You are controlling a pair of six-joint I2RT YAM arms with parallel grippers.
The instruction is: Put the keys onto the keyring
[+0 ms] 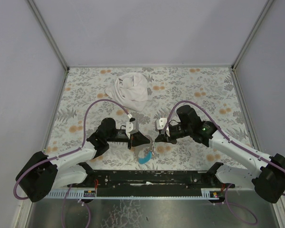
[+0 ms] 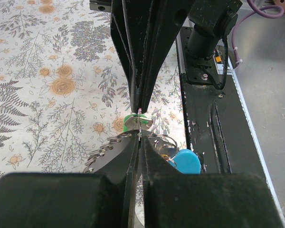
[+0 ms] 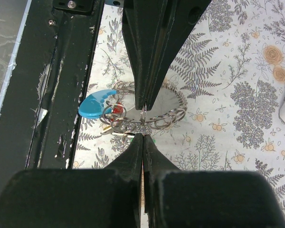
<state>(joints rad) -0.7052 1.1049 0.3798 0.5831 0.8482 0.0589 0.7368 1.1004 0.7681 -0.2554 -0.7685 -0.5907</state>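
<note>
Left gripper (image 2: 140, 141) clamped on keyring (image 3: 143, 114), right gripper (image 3: 143, 137) clamped on green key (image 2: 134, 122), tips facing, likely to thread key on.

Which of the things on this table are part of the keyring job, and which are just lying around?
Job in hand:
green key
red key
keyring
light-blue tag on the keyring

Lying about:
white cloth
</note>
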